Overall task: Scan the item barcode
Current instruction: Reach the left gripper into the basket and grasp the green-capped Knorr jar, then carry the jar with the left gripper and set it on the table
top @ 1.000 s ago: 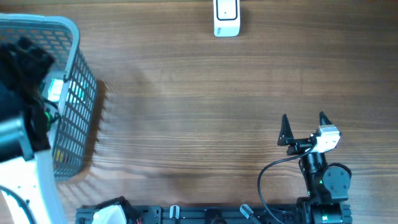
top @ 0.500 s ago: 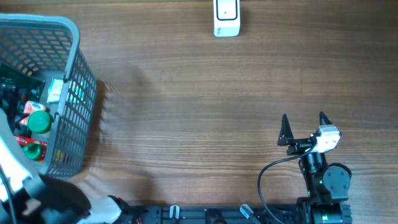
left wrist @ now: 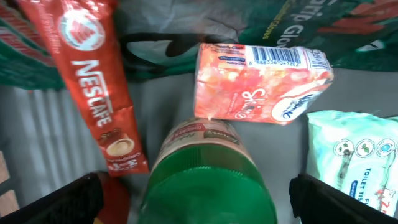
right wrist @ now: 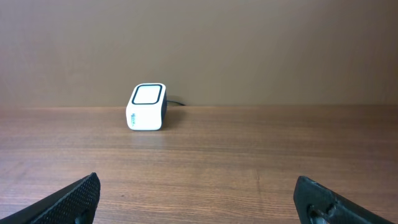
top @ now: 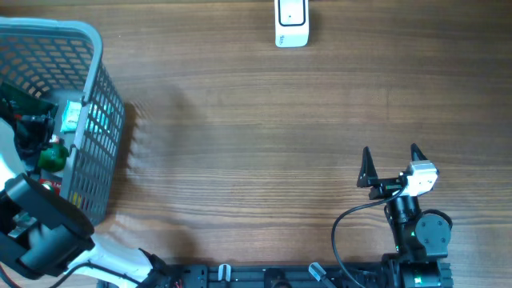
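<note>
Our left hand [left wrist: 199, 202] is wide open and grasps nothing. It has now come down into the basket [top: 96, 104], right above the jar [left wrist: 205, 180] with the green lid, which lies between the sachet [left wrist: 93, 81] and the wipes [left wrist: 354, 155], so we judge that the pick is only about to begin. Half a second ago this hand was already over the basket. The right hand [top: 390, 149], also open and empty, and the scanner [top: 291, 22] at the far edge of the tabletop [top: 240, 144] have not moved.

Matt wood table [top: 256, 144], plastic mesh basket [top: 100, 136], smooth plastic scanner [top: 291, 22]
</note>
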Robot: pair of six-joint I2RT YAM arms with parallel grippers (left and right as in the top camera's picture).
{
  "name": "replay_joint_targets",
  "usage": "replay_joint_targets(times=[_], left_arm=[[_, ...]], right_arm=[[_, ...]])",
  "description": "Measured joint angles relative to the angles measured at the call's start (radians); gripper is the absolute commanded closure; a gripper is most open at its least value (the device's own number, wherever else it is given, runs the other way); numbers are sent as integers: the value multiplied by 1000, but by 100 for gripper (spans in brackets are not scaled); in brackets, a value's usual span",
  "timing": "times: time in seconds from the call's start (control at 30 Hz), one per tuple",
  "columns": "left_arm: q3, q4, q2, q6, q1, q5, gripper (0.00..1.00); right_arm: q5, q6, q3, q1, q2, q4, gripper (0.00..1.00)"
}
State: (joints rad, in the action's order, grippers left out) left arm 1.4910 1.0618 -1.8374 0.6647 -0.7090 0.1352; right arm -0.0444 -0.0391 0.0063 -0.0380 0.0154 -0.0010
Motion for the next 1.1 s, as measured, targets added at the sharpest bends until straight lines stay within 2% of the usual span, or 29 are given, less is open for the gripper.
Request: replay_joint_targets(times=[0.4,0.43,0.57,0.67,0.97,1.1], left_arm=[[-47,-84,-62,3,1,-68,0],[-58,-93,-63,4,2,-70,3],[-76,-98,-63,3,11,-77,28],[-77,-98,-63,10,16,-79,37],[-81,-93,-35,3,20,-82,38],[-79,-90,103,3,21,-86,38]], right_arm=[[0,0,0,0,0,0,0],[0,0,0,0,0,0,0],[0,0,0,0,0,0,0],[0,0,0,0,0,0,0],[0,0,0,0,0,0,0],[0,0,0,0,0,0,0]])
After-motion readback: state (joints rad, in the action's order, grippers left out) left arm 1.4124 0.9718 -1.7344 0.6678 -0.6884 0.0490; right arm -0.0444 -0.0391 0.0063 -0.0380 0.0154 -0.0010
